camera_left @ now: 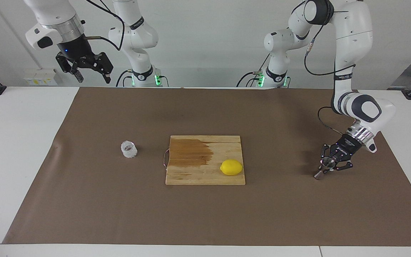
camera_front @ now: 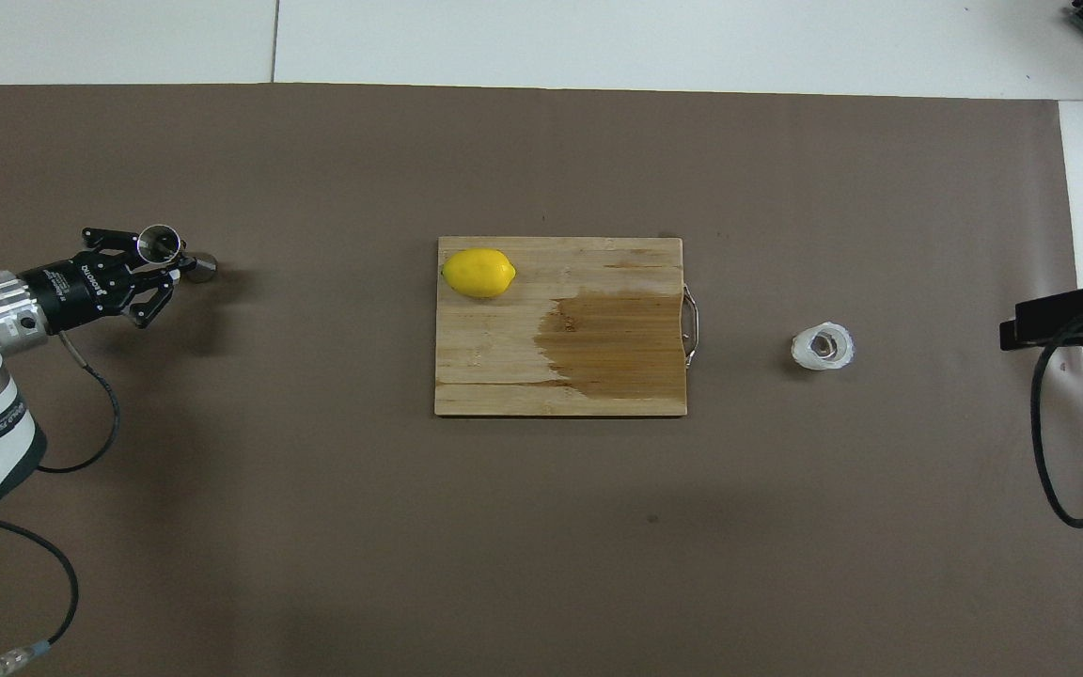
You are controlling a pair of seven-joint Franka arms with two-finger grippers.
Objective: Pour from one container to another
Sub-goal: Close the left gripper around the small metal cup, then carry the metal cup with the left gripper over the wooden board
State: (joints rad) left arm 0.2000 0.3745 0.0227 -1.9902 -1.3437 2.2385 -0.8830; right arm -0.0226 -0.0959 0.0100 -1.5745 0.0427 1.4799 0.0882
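The steel hourglass jigger (camera_left: 324, 169) (camera_front: 162, 244) sits at the left arm's end of the brown mat, leaning with its foot on the mat. My left gripper (camera_left: 328, 165) (camera_front: 175, 260) is low there and shut on the jigger's narrow waist. The small clear faceted cup (camera_left: 129, 149) (camera_front: 823, 346) stands upright on the mat toward the right arm's end, beside the cutting board's handle. My right gripper (camera_left: 92, 74) hangs open and empty, high above the table's corner near its base, and waits.
A wooden cutting board (camera_left: 205, 175) (camera_front: 504, 376) lies mid-mat with a dark wet patch and a metal handle toward the cup. A yellow lemon (camera_left: 231, 167) (camera_front: 478, 273) rests on the board's corner. A black cable (camera_front: 1059, 451) loops at the right arm's end.
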